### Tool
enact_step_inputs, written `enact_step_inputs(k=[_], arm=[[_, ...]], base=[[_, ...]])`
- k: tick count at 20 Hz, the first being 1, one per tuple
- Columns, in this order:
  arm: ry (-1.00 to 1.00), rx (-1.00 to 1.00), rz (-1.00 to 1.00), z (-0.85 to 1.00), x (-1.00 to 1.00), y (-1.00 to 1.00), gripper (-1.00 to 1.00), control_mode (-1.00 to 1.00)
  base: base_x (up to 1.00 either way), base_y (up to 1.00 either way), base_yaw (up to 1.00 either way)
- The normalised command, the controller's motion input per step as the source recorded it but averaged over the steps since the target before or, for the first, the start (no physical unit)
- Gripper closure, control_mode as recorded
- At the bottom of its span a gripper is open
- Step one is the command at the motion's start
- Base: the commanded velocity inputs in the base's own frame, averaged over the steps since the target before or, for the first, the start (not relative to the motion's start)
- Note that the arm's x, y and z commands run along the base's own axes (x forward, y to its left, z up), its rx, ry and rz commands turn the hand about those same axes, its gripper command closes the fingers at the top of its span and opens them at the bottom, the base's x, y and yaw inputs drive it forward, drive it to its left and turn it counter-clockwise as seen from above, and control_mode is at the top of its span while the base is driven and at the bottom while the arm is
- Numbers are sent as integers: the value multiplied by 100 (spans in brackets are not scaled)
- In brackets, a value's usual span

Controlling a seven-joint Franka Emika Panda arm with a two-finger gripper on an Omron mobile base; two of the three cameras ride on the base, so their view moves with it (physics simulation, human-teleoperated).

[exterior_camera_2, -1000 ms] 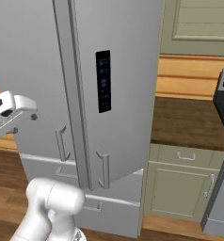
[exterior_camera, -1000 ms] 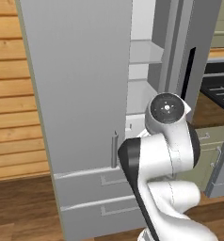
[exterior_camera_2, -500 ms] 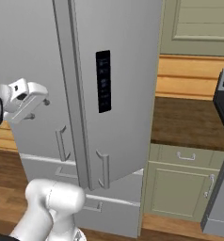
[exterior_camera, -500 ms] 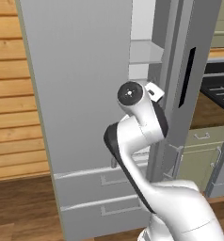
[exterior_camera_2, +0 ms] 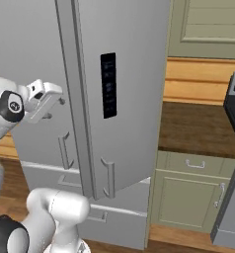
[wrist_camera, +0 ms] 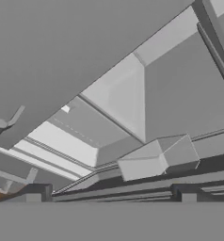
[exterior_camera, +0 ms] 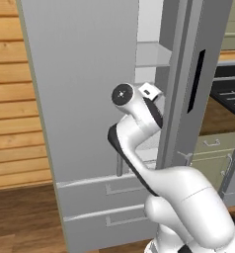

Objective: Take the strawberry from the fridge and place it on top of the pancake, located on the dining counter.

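Fridge (exterior_camera: 85, 99) stands tall before me, its long axis upright, right door swung partly ajar with pale shelves (wrist_camera: 85, 127) visible inside. My pincer (exterior_camera_2: 60, 101) hovers at the gap, fingers spread wide, gripping nothing. The dark panel (exterior_camera_2: 108, 85) on the door carries no readable writing.

We saw our arm (exterior_camera: 139, 148) rise from the base at the lower right of the left base view, bend back at a dark-banded elbow and lean forward and up, its round dark-capped wrist joint at mid-height. In the right base view the white hand (exterior_camera_2: 40, 100) jutted out to the right of that joint, roughly level. Our claw (wrist_camera: 111, 196) pointed forward, its two small dark finger tips (wrist_camera: 36, 192) set wide apart with nothing between them.
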Motion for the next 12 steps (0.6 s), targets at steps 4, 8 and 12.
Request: enact_step_inputs(k=[4, 8, 12], arm=[[0, -1, -3, -3, 31, -46, -100, -100], [0, 0, -2, 0, 1, -65, -100, -100], [-5, 0, 0, 0, -34, -66, -100, -100]], base=[[0, 0, 0], [0, 0, 0], [0, 0, 0]])
